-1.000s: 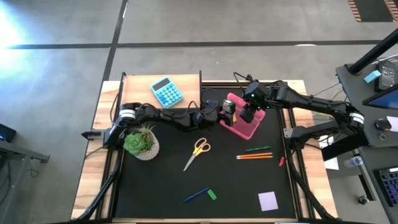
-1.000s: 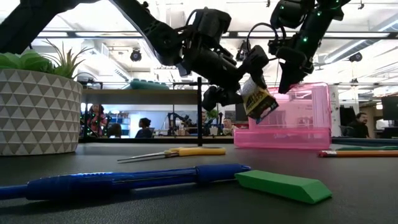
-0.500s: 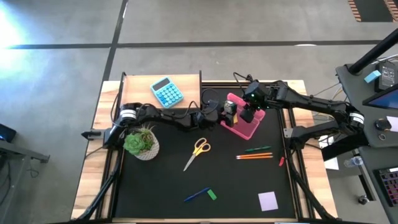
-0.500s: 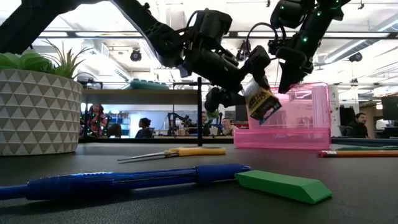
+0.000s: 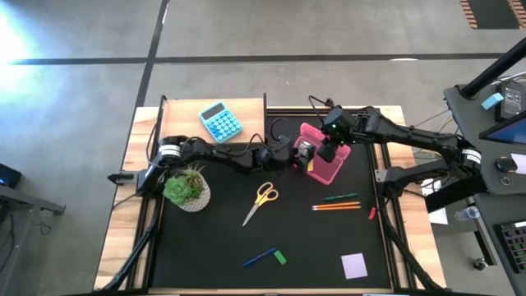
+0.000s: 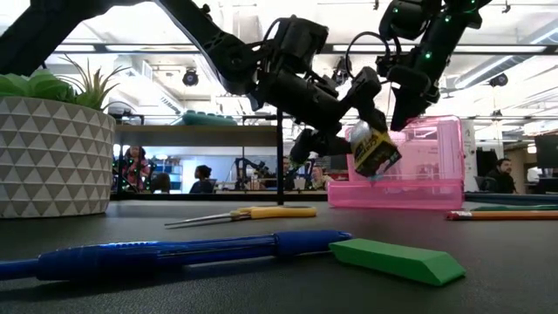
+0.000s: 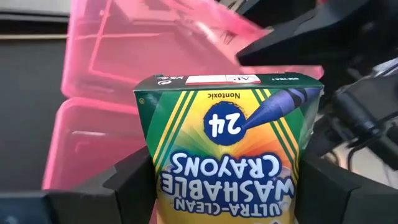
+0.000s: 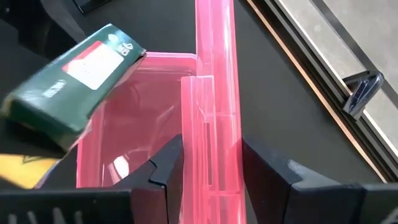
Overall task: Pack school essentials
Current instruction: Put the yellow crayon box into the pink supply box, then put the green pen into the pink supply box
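A: What does the left end effector (image 6: 366, 131) have?

B: It is clamped on the crayon box (image 7: 227, 146), one finger on each side, held tilted just above the open pink case (image 5: 322, 164). In the wrist view the box's far end hangs over the near edge of the tray.

A: And the right end effector (image 8: 208, 165)?

B: Its fingers pinch the upright lid (image 8: 214, 74) of the case, keeping it open. The tray lies just beyond and below that grip, with the crayon box coming in from the far side.

A: What could go wrong here?

B: The box is tilted and close to the rim. If it comes down at that angle, a corner could catch the wall and stay propped half out, or shove the light case along the bench (image 5: 214, 238). The two end effectors are also very near each other, so a small overshoot by the left one could knock the lid out of the right one's pinch and let it drop on the box.

A: What else is left?

B: Well away from both end effectors lie the scissors (image 5: 261, 201), pencils (image 5: 335, 203), pen (image 5: 260, 258), eraser (image 5: 279, 257) and note pad (image 5: 354, 265), all unpacked.
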`<state>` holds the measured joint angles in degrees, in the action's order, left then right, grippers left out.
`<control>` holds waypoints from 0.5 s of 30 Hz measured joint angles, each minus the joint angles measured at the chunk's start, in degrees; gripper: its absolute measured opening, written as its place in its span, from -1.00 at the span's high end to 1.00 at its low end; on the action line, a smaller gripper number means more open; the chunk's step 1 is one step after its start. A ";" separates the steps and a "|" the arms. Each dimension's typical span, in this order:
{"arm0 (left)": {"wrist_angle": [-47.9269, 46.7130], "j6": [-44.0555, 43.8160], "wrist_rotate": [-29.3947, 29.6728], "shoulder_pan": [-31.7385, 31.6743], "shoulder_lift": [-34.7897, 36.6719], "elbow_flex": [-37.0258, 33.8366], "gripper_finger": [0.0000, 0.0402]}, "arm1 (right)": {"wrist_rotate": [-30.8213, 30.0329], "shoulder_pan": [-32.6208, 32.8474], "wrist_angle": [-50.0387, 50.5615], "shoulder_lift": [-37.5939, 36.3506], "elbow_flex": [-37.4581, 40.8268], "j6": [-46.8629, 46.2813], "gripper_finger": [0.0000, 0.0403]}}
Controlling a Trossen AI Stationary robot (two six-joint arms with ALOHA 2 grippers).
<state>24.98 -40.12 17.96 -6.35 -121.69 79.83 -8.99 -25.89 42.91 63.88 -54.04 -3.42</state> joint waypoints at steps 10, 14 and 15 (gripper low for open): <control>-3.09 -4.48 -1.66 -1.86 0.00 0.58 -0.82 | 0.01 0.00 0.16 0.00 0.00 0.40 0.35; -3.05 -4.51 1.24 -2.12 0.00 0.90 -0.97 | 0.00 0.00 0.36 -0.07 0.00 0.44 0.35; -3.16 -4.56 1.86 -2.07 0.00 0.90 -0.95 | 0.00 0.00 0.36 -0.10 0.00 0.46 0.35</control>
<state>21.82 -44.68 19.81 -8.42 -121.69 80.73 -8.99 -25.89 43.27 63.78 -54.04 -2.96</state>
